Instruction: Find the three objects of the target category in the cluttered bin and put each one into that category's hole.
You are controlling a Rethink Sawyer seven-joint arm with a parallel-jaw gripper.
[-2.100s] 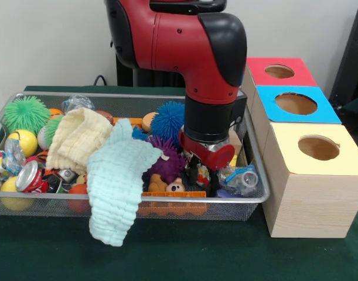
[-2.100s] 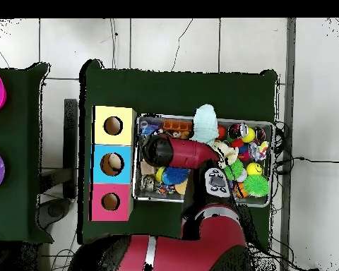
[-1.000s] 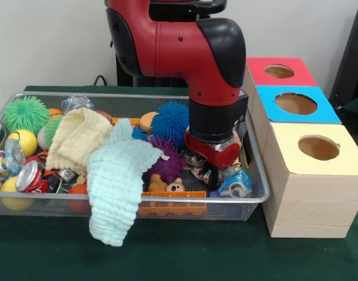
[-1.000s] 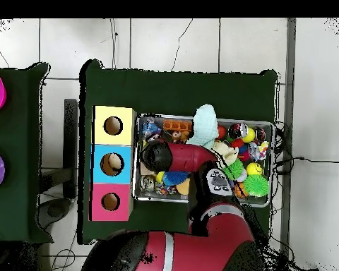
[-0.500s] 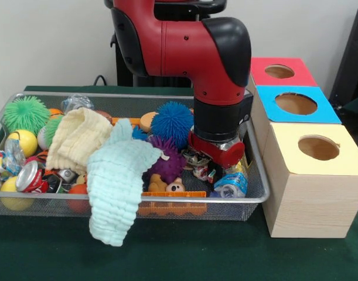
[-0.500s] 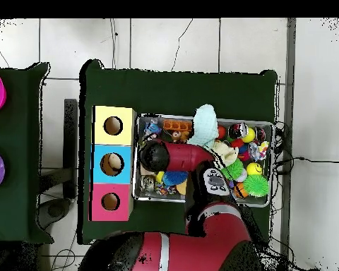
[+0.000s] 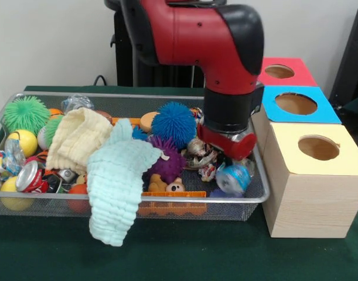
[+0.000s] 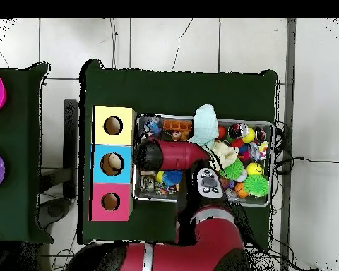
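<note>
The silver wire-mesh bin (image 7: 167,201) lies across the green table, full of toys and cloths; it also shows in the overhead view (image 8: 268,128). My gripper (image 7: 228,165) hangs under the red wrist at the bin's right end, down in the clutter. It is shut, and a crushed clear plastic bottle with a blue label (image 7: 233,177) lies beside the bin's right rim. The yellow-topped box's round hole (image 7: 319,147) is to the right of the bin, also seen from overhead (image 8: 113,126). In the overhead view my wrist (image 8: 145,154) covers the gripper.
A blue-topped box (image 7: 296,103) and a red-topped box (image 7: 279,71) stand behind the yellow one. A pale green cloth (image 7: 117,181) hangs over the bin's front rim. A cream cloth (image 7: 78,137), blue spiky ball (image 7: 173,123), purple plush (image 7: 167,161) and red can (image 7: 31,175) lie in the bin.
My gripper has risen and moved right toward the boxes. The bottle has turned so its round end faces the front camera.
</note>
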